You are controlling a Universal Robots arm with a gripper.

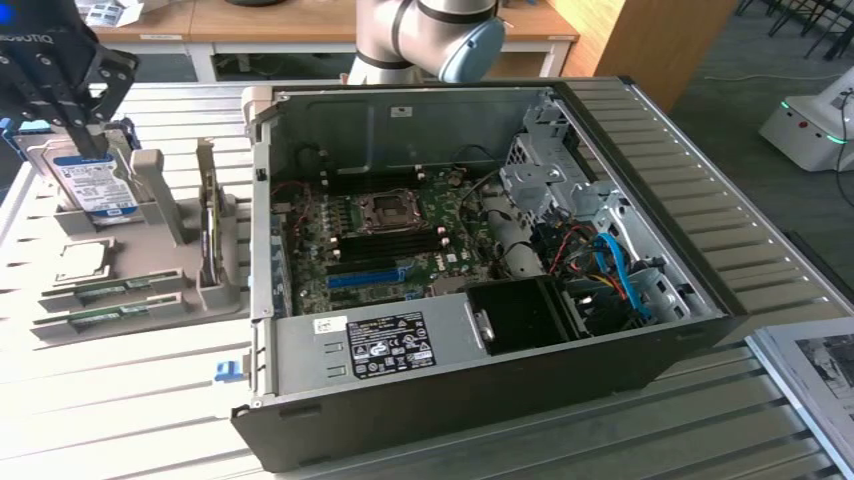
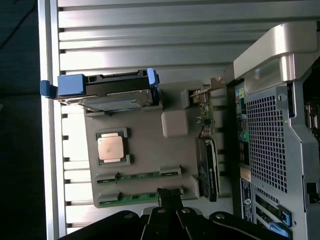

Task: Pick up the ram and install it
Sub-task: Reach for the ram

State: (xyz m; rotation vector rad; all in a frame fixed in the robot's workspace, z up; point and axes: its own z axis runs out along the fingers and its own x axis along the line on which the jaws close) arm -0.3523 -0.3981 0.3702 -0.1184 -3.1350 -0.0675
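**Claw clenched above the parts tray, both ram sticks lying in their slots**

Exterior view, nearest first. A small blue clip (image 1: 224, 372) lies on the slatted worktop (image 1: 120, 420), just beside the near corner of the open computer case (image 1: 467, 420). Behind the case's near wall sit the labelled power supply (image 1: 387, 342) and a black fan housing (image 1: 527, 315). Beyond them the motherboard (image 1: 387, 235) carries a blue slot (image 1: 363, 278).

To the exterior view's left of the case rests a grey parts tray (image 1: 147, 265). Two green sticks lie flat in parallel slots along its near edge: the nearer ram stick (image 1: 107, 317) and, just behind it, the farther ram stick (image 1: 107, 291). Behind them sits a processor chip (image 1: 80, 262). A graphics card (image 1: 214, 240) stands on edge at the tray's case side, and a hard drive (image 1: 91, 182) stands upright at its far end. The claw (image 1: 91, 150) hangs above the tray, overlapping the hard drive's top edge in this view. It is clenched, with nothing seen between its fingers. Farthest back are the robot arm (image 1: 427, 40) and the wooden desks (image 1: 334, 20).

Wrist view. The claw (image 2: 169, 192), fingertips pressed together, appears over one end of the nearer ram stick (image 2: 127, 199) and is apart from it. The farther ram stick (image 2: 137, 176) lies alongside, next to the processor chip (image 2: 111, 148).
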